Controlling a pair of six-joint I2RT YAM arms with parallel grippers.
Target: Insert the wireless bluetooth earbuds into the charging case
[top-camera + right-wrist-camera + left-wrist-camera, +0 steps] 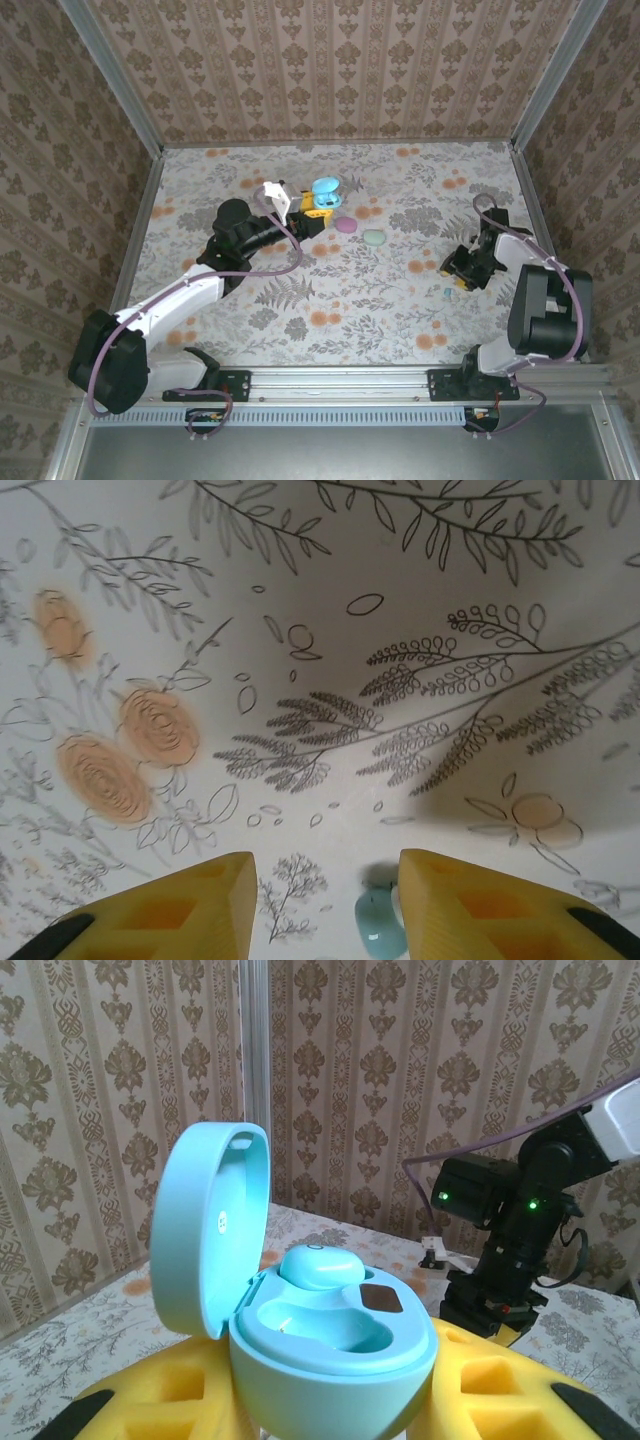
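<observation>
The floral surface [400, 290] lies under both my arms. My left hand [318, 206] grips the blue charging case [330, 1360], lid open and upright, with one blue earbud [318, 1265] seated in its far well. My right hand [325, 900] hangs low, fingers spread, with a second blue earbud [380, 925] on the surface just beside one finger.

The open case [330, 1360] sat between the fingers of the left gripper [312, 210], toward the back of the table [400, 330], near the middle. Its lid [205, 1230] stood up on the back side, and one earbud [318, 1265] lay inside, in the far hollow. A shut case [347, 225] lay just right of it, with a second shut case [374, 237] beside that. Well off to the right, another earbud [380, 925] lay on the table between the spread fingers of the right gripper [325, 880].
</observation>
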